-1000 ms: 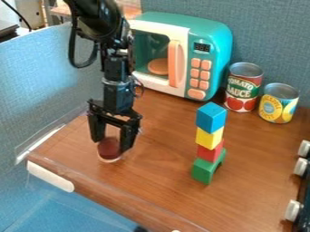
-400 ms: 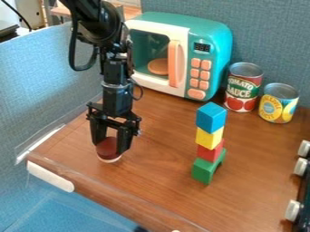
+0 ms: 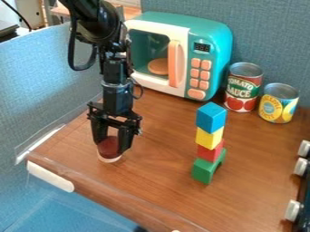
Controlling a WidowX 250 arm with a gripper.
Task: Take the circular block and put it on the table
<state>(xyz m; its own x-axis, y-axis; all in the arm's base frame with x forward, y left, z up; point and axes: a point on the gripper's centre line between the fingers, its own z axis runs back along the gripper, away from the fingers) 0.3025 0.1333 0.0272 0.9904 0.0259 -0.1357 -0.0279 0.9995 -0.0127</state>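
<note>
Circular block (image 3: 108,151): dark red, with a pale lower rim, at the near left of the table (image 3: 160,165), directly under the gripper (image 3: 111,146). Its base touches the wood. End effector: down at the block; we cannot tell whether it grips it or merely surrounds it.

Handling, our estimate: light, stiff, not fragile; probably wood or hard plastic. The curved side looks smooth, so an off-centre pinch could let it twist or squirt out. We would take it across the full diameter, at mid-height, with modest force, and release only once the base sits flat.
</note>
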